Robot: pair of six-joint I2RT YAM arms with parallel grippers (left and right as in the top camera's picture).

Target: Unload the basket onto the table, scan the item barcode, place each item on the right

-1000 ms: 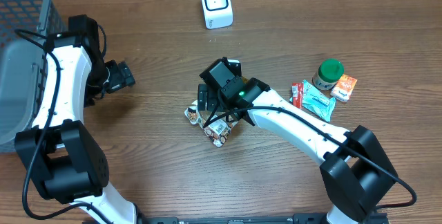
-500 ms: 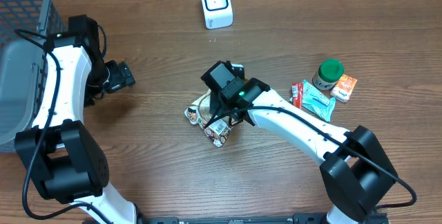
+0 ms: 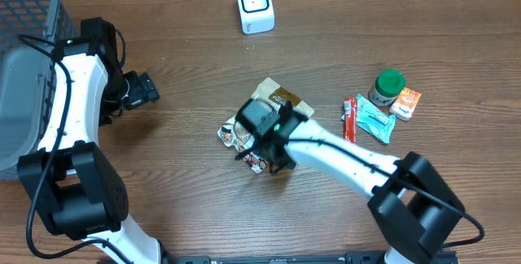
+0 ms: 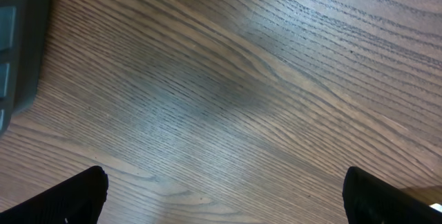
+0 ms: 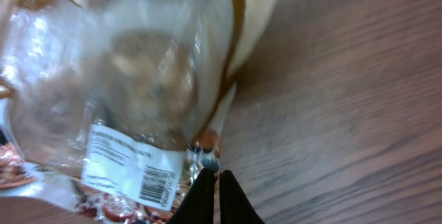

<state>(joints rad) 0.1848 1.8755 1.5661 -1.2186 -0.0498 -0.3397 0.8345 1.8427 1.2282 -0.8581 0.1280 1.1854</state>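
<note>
We judge the main danger to be the grip. The right gripper (image 5: 215, 186) is closed nearly all the way, and its fingers seem to pinch only the thin lower seam of the clear bag (image 5: 138, 65). Such a small hold on slippery film may slip when the arm lifts or turns, and the bag would then fall onto the small snack packets (image 3: 229, 134) beside it.

A second risk is the barcode label (image 5: 135, 172). It sits on shiny, crinkled plastic, so glare or a fold could hide the lines from the scanner (image 3: 254, 5) at the top centre of the overhead view.

The bag is in the middle of that view, well apart from the scanner. It is transparent with a tan and brown border, and the white label is low on its left side in the wrist view.

The left gripper (image 3: 149, 93), at the left, stands wide open and holds nothing.
</note>
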